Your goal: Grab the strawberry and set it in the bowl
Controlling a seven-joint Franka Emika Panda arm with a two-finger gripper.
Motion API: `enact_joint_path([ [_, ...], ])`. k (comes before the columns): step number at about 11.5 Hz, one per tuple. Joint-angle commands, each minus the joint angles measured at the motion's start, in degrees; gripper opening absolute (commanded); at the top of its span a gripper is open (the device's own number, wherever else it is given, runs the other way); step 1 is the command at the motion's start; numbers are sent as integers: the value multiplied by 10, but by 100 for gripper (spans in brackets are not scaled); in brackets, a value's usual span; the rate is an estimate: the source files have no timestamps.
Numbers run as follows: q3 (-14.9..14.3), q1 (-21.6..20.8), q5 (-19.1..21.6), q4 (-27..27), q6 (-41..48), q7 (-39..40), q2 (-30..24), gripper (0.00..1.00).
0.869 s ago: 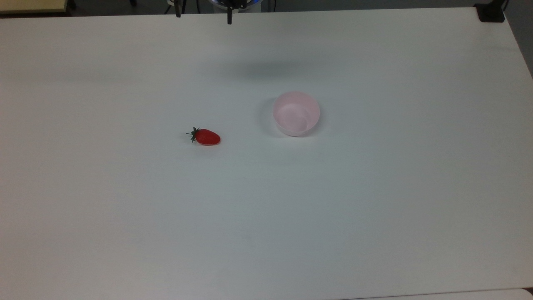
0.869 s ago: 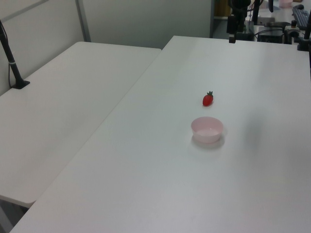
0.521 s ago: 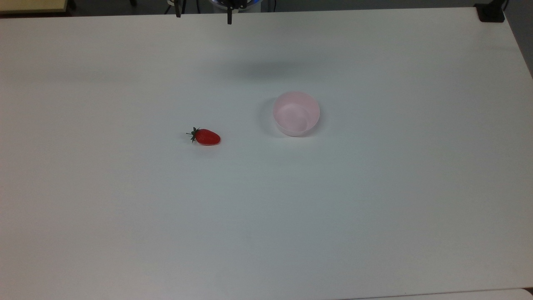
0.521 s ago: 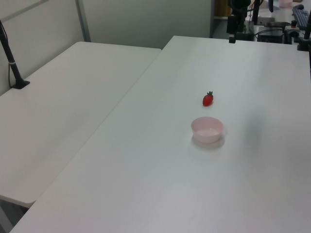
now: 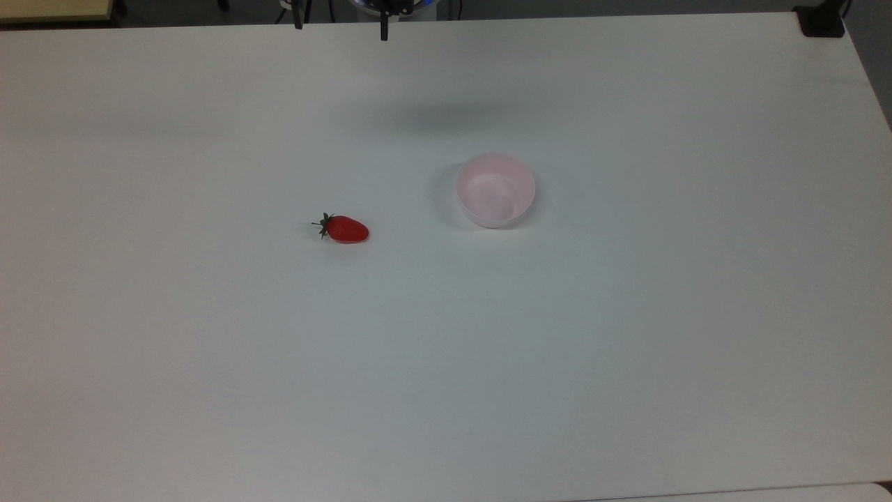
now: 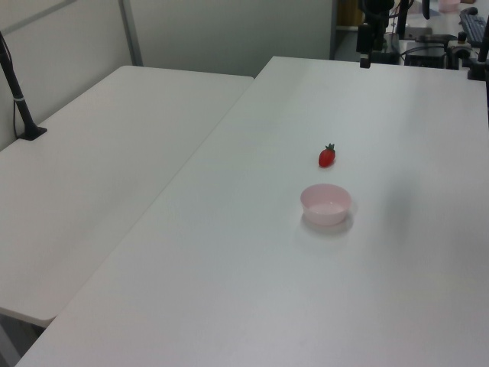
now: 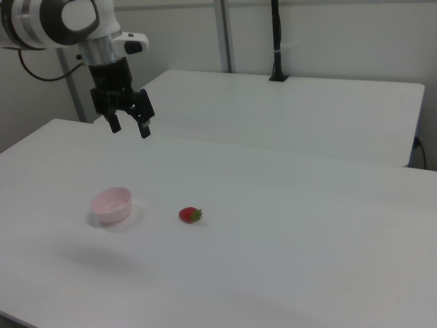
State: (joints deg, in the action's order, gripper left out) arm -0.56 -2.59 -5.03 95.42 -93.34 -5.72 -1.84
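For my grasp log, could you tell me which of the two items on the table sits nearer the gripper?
The strawberry, red, lies nearer the open gripper; the pale pink bowl rests farther off.

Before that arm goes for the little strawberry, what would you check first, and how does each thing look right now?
1. Gripper open wide enough to take the fruit: ok, its fingers stand apart.
2. Gripper empty: ok, nothing between the fingers.
3. Strawberry free to grasp: ok, it lies on its side on the table, apart from the bowl.
4. Bowl upright and empty: ok, opening faces up, nothing inside.
5. Path down to the strawberry clear: ok, the gripper hangs high above the table and nothing stands between them.
6. Whether the fingers line up across the strawberry's narrow width: cannot tell from here.
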Motion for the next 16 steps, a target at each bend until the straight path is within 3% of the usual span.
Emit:
enact_joint_path([
  [1, -7, -6, 6, 6, 6, 11, -5, 100],
  [8, -7, 7, 5, 5, -18, 71, 26, 100],
  [14, -6, 4, 0, 5, -105, 63, 121, 97],
  [16, -6, 5, 4, 5, -126, 22, 151, 92],
])
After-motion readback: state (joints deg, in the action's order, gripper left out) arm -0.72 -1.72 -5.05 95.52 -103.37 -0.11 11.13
